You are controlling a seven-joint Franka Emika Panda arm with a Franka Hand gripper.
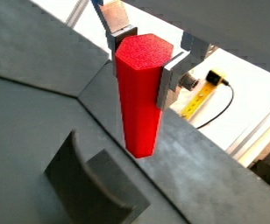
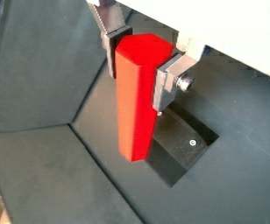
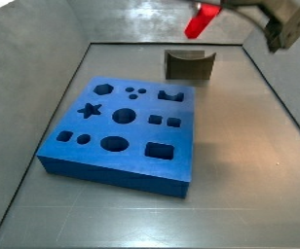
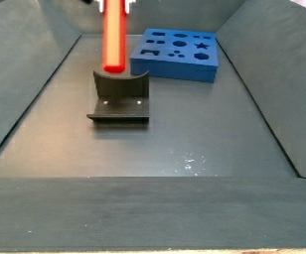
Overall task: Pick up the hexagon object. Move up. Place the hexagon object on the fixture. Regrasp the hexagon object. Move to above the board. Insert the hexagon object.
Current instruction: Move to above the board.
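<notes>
My gripper (image 1: 144,63) is shut on the hexagon object (image 1: 138,96), a bright red bar with a hexagonal end. It hangs at a slant, gripped near its upper end, and both wrist views show this grip (image 2: 140,66). The silver fingers (image 1: 170,79) press on two opposite sides of the bar. In both side views the hexagon object (image 4: 114,35) hangs in the air over the fixture (image 4: 121,94), apart from it. The fixture (image 3: 189,65) is a dark notched block standing beyond the board (image 3: 120,122). The blue board (image 4: 180,55) has several shaped holes, all open.
Grey sloping walls (image 3: 36,68) enclose the floor on all sides. The arm's body (image 3: 281,21) shows at the upper edge of a side view. A black cable (image 1: 202,96) lies outside the wall in a wrist view.
</notes>
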